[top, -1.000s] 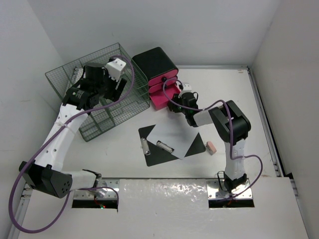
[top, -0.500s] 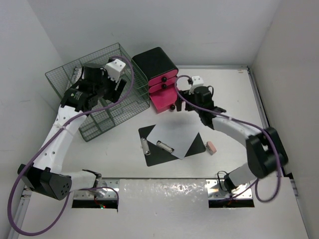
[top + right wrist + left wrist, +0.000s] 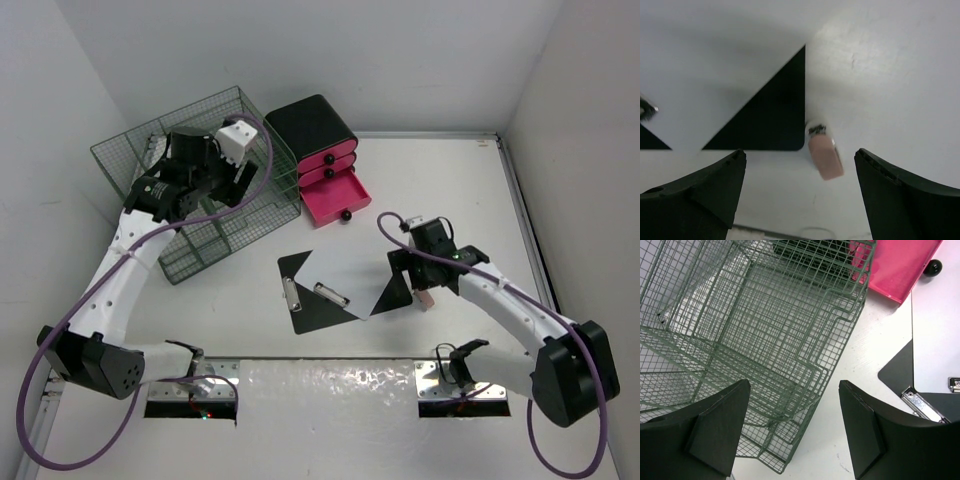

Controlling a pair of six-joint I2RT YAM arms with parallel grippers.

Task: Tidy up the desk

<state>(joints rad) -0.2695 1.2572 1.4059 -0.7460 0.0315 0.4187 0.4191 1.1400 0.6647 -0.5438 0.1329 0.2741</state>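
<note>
White desk (image 3: 470, 190), white walls (image 3: 400, 60); left end effector (image 3: 792, 390) and right end effector (image 3: 800, 154) both wide.

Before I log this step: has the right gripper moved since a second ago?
Yes: the right gripper went from the pink drawer nearward, now above the eraser.

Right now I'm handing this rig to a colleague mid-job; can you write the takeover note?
Grippers: left gripper open and empty over the green wire rack; right gripper open and empty above the pink eraser.
Things: eraser lies on the desk by the clipboard corner.
Done: bottom pink drawer stands open.
To do: eraser and clipboard not yet put away.
</note>
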